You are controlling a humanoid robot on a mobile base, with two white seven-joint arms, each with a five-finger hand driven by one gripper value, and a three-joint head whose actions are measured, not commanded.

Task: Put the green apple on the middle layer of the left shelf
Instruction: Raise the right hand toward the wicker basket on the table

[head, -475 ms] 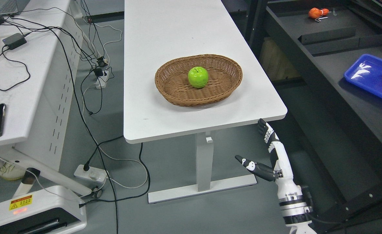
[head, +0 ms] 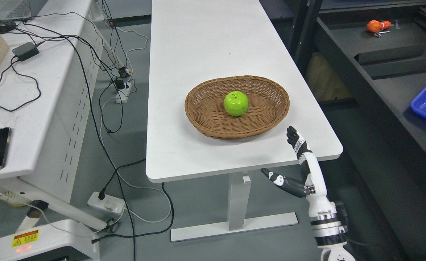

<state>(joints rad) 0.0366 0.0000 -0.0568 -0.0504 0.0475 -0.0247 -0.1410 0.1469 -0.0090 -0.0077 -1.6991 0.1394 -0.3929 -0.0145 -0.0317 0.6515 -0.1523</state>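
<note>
1. White table (head: pixel 213 43) runs from near to far through the middle, bearing a wicker basket (head: pixel 267 119) in the middle of its near end.
2. Green apple (head: pixel 236 103) sits upright in the basket's centre.
3. Right hand (head: pixel 300 170) hovers at the table's near right edge, fingers spread, holding nothing, apart from the basket.

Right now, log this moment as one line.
phase: approach | green apple: in wicker basket | right hand: open, empty, at table corner | left arm: unseen
</note>
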